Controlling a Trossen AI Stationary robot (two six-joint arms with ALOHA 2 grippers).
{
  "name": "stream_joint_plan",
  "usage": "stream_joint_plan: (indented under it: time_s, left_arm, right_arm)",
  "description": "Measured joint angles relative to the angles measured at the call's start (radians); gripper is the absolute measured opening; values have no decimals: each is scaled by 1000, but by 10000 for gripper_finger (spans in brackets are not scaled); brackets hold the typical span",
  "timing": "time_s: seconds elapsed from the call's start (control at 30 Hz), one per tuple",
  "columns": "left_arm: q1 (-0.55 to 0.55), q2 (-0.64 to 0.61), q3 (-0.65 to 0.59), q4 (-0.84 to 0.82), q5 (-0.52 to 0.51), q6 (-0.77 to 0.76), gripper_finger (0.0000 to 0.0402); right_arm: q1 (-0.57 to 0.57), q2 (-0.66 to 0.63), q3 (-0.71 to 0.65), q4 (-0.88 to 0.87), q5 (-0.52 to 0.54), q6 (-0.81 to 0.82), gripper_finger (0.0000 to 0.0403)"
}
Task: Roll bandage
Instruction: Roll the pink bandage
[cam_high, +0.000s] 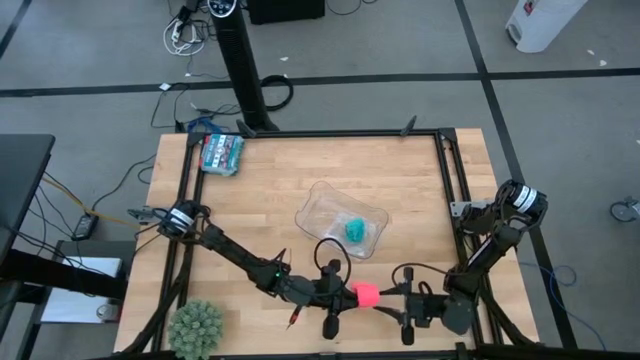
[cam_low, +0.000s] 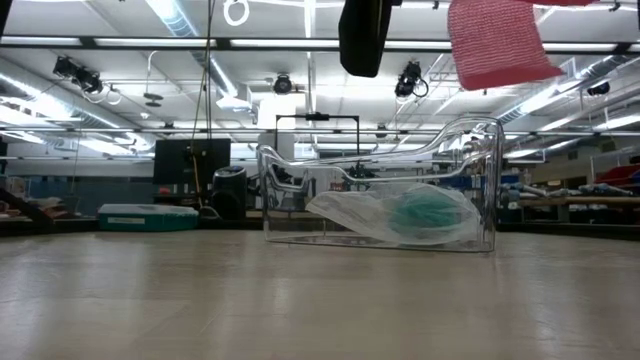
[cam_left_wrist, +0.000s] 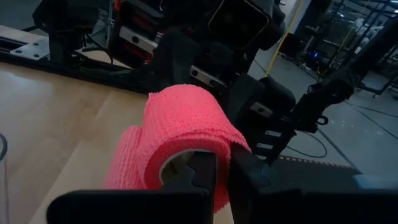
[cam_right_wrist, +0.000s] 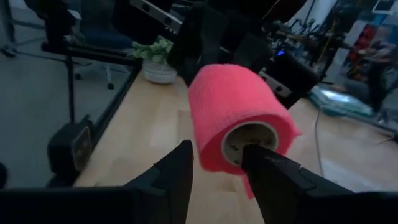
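Grey carpet-tile floor (cam_high: 400, 40) surrounds the wooden bench (cam_high: 280, 180), with dark seams crossing it. Loose cables (cam_high: 185, 35) lie on the floor beyond the bench's far edge, beside a black post (cam_high: 240, 70). A white bin (cam_high: 545, 22) stands past the far right corner. Overhead, long strip lights (cam_low: 185, 20) run across an open ceiling; shelving and equipment line the distant wall.

The bandage (cam_high: 366, 294) is a bright pink roll with a white tube inside. It is held up above the table, near the front edge.
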Motion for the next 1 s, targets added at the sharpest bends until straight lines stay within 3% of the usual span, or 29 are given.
stream_joint_plan:
  time_s: [0.13,0.3,0.43,0.63,0.7,1.0]
  left_arm:
    - [6,0,1,10,9,3,28]
    - [8,0,4,24,21,6,28]
    - [9,0,4,39,21,27,31]
    - [11,0,3,39,64,31,37]
    - [11,0,3,35,64,42,42]
    - [6,-36,2,-39,50,136,133]
  right_arm:
    - [-4,0,6,43,16,-52,154]
    - [-10,1,6,130,-58,-115,153]
    - [-20,1,6,130,-56,-106,143]
    - [-19,1,6,128,-51,-139,23]
    - [-19,1,6,124,-51,-144,16]
    - [2,1,6,122,-12,-155,2]
